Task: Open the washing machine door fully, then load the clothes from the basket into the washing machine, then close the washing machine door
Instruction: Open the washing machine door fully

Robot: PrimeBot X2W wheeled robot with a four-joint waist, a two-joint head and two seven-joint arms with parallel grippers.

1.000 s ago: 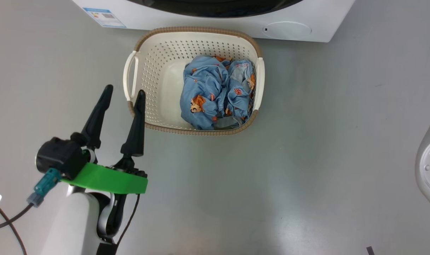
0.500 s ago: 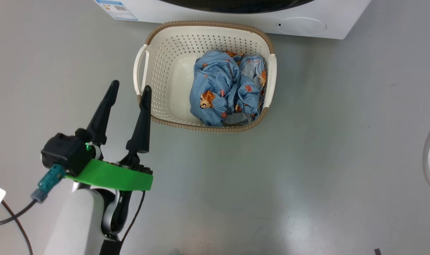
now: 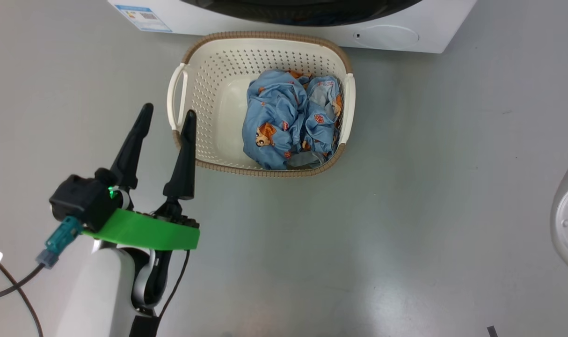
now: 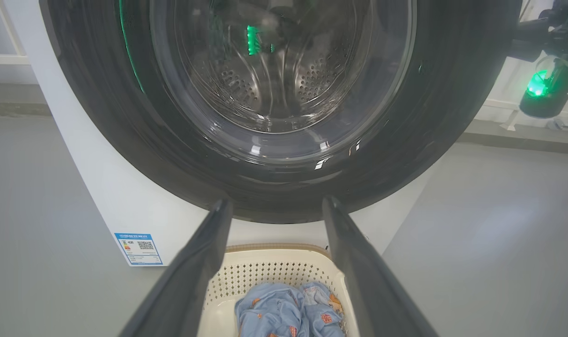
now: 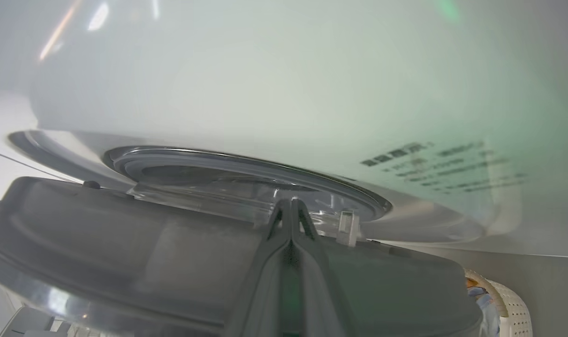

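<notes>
The left hand (image 3: 167, 111) hangs open over the floor (image 3: 405, 187), its right finger at the basket (image 3: 218, 70); blue clothes (image 3: 274, 112) lie further right, the washing machine (image 3: 443, 28) beyond

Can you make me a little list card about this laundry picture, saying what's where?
basket: on the floor before the washing machine
clothes: blue, bunched in the basket's right half
washing machine door: slightly ajar, not fully open
left pincer: open, empty, near the basket's left handle
right pincer: shut, tips at the door's edge
</notes>
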